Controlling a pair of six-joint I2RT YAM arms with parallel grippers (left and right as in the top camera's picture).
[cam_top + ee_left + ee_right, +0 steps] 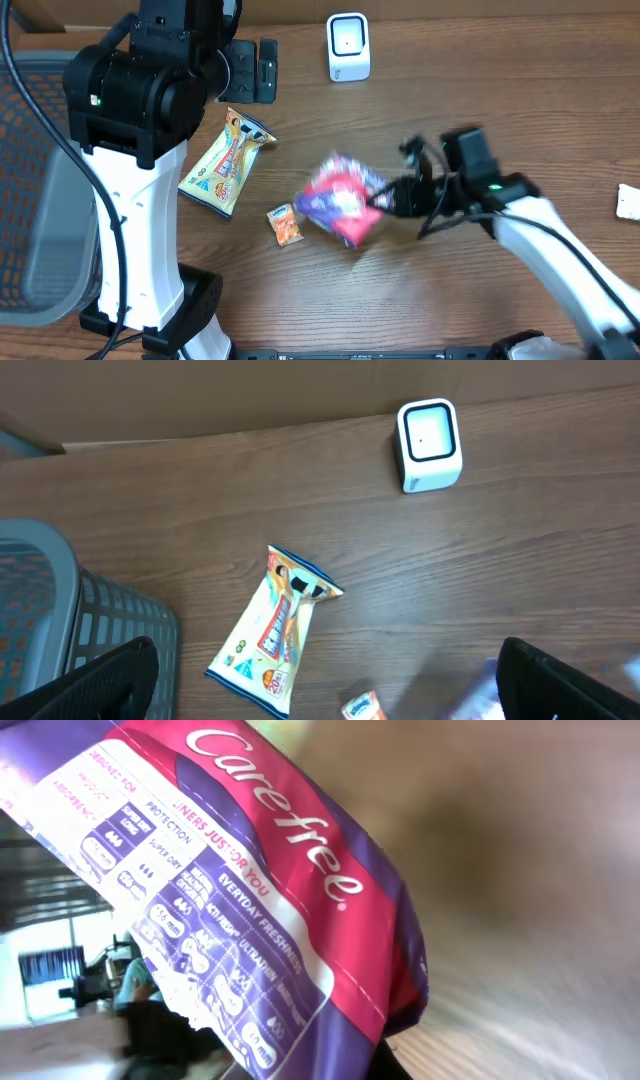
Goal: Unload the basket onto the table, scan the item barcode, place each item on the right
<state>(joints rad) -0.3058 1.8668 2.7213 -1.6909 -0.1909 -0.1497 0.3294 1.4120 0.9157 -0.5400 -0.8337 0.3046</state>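
Wooden table (420, 290): right gripper (385, 200) clamps Carefree pack (340, 200) aloft, likely to face its barcode toward scanner (348, 47); left gripper (330, 685) gapes, empty.

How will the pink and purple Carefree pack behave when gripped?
Probably soft and floppy: the pink and purple Carefree plastic pack looks creased. Its glossy film may slip in the right gripper. Puffy, so likely light.
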